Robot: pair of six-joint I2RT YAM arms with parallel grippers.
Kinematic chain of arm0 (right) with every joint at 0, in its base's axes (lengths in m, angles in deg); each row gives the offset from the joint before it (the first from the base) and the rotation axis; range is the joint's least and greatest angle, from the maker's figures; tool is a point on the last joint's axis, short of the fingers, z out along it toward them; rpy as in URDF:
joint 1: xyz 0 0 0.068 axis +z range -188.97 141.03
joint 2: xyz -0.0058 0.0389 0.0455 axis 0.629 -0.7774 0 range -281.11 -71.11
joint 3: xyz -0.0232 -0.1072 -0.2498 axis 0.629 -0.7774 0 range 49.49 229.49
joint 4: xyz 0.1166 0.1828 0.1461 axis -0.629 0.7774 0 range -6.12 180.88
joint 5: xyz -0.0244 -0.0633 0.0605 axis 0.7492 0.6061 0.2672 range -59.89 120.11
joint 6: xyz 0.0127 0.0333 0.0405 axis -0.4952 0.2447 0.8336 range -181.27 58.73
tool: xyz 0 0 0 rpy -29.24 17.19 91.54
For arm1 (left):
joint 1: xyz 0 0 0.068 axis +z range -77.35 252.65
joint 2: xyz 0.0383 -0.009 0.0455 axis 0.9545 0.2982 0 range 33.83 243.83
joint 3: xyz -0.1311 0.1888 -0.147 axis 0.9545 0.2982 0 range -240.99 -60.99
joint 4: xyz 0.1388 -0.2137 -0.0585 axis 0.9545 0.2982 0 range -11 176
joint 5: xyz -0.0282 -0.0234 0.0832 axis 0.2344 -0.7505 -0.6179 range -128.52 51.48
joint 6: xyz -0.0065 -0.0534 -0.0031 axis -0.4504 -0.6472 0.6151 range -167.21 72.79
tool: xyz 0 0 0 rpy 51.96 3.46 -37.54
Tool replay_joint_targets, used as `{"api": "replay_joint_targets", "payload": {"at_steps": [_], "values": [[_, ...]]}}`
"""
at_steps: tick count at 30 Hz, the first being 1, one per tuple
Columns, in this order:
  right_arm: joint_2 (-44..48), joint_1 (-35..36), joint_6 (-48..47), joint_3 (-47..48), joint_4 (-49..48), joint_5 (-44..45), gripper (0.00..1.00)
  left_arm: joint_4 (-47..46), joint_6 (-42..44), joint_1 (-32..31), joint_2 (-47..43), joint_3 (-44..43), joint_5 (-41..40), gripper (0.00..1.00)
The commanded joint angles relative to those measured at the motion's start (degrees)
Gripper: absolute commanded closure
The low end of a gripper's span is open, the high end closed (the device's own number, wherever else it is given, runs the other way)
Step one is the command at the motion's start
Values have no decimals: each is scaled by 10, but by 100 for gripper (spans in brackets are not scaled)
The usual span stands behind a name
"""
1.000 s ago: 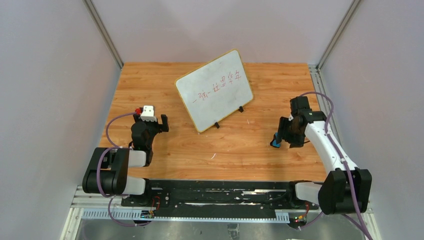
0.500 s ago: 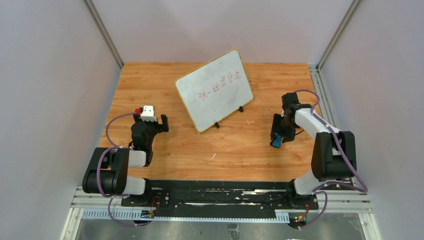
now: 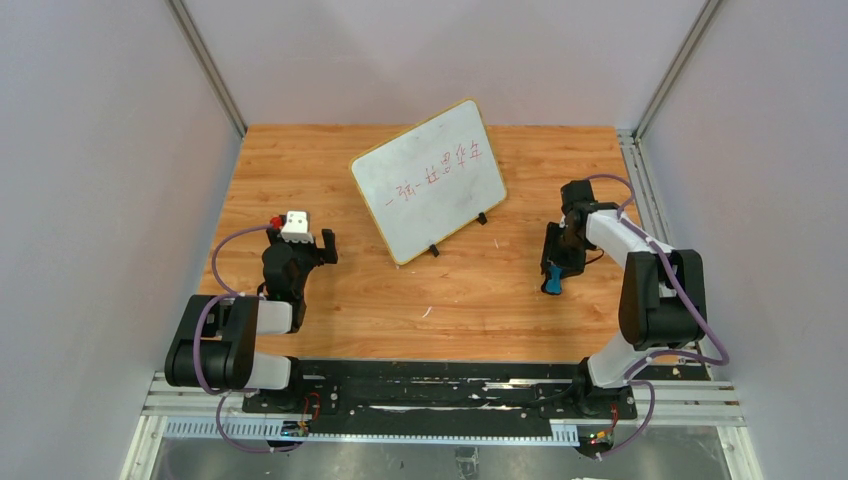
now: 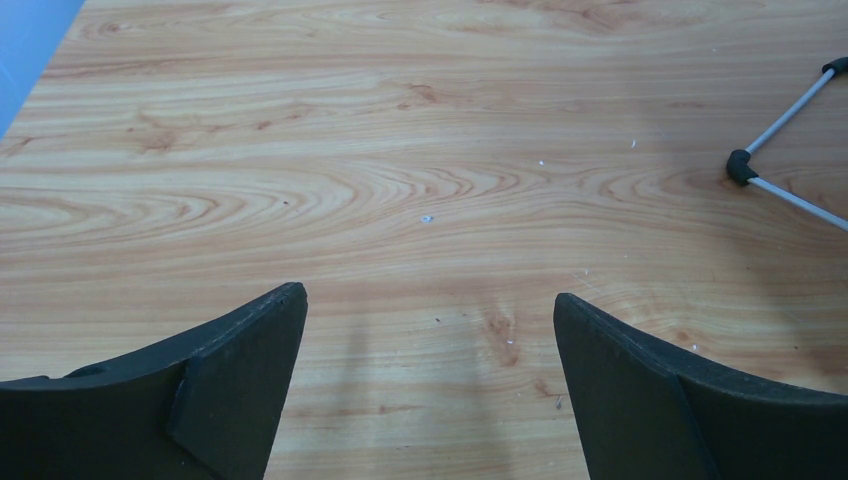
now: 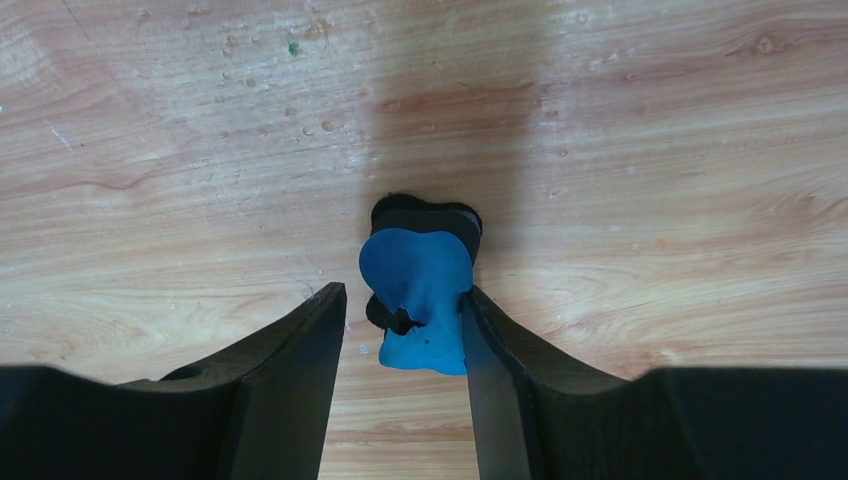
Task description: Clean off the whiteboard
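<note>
The right gripper (image 5: 400, 292) hangs low over the table (image 3: 480, 310) with its two black, matte, wedge-shaped fingers (image 5: 300, 350) a little spread around a small eraser (image 5: 415, 270). The eraser has a smooth blue body of rounded, irregular shape and a black pad under it. The right finger touches the blue body, while a thin gap shows at the left finger, so it is not pinched. The near end of the eraser is visible between the fingers. The table is light wood with wavy grain, small specks and scratches. The whiteboard (image 3: 428, 180) stands at the far middle of the table, well apart from the eraser, to the left and farther away. It is a turned rectangle with rounded corners, a thin yellow frame and black feet (image 3: 434, 250). Its red writing (image 3: 440, 166) is too small to read. The left gripper (image 4: 428, 295) is widely spread over bare wood.
</note>
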State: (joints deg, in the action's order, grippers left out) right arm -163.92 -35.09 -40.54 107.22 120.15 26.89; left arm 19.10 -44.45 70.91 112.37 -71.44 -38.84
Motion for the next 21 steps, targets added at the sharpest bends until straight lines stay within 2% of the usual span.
{"api": "replay_joint_targets", "payload": {"at_steps": [1, 21], "values": [[13, 4, -5, -6, 7, 17, 55, -19, 6, -3, -4, -4, -1, 2], [26, 4, -4, -38, 3, 34, 59, -19, 6, -3, -4, -4, -1, 2]]}}
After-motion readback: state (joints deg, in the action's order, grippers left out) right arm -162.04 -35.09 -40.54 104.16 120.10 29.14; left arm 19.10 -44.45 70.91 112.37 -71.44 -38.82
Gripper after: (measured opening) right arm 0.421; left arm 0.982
